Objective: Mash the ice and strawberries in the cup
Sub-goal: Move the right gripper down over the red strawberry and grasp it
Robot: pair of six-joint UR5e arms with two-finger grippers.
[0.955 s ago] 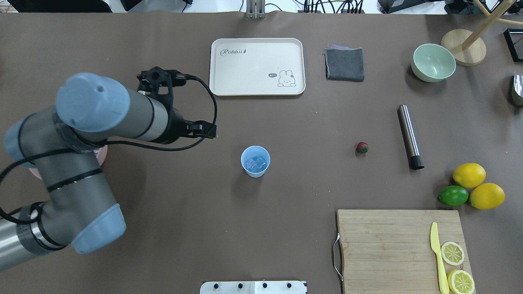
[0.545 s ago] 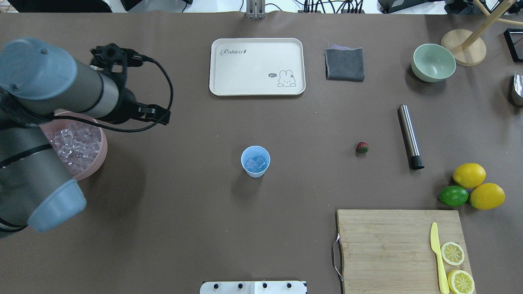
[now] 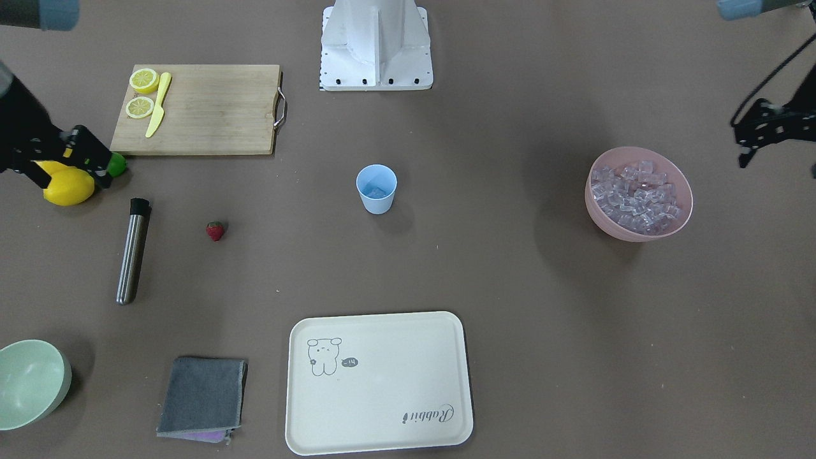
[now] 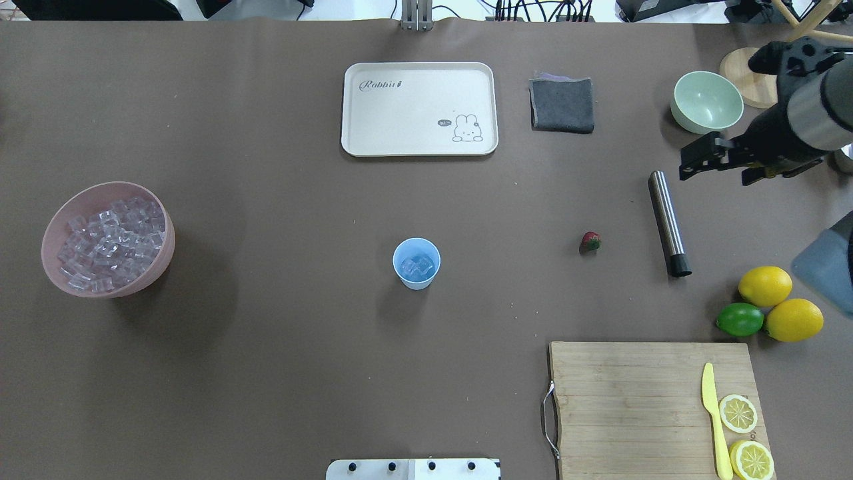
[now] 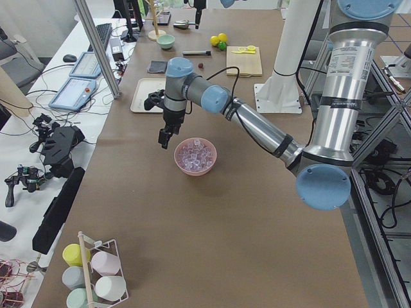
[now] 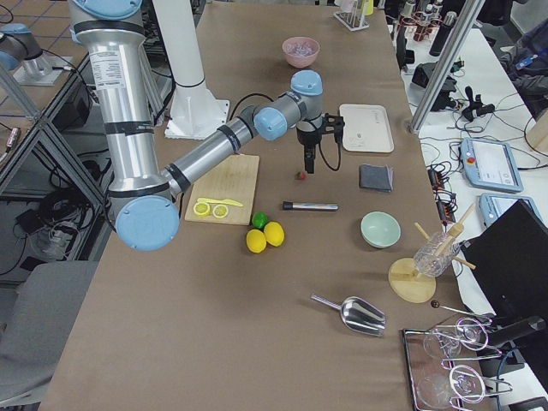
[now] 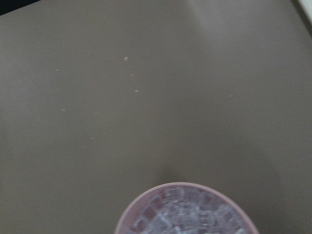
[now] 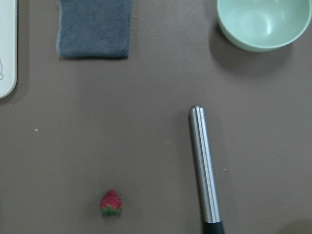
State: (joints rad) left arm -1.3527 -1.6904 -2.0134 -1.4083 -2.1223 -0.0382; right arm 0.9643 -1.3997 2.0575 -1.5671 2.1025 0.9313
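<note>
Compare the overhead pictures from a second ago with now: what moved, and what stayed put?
The left arm swung back off the overhead view's left edge, uncovering the pink bowl. The right arm came in from the right edge, near the pale green bowl. Nothing was visibly grasped or released. The cup, the ice in it, the strawberry and the metal rod stayed put.
</note>
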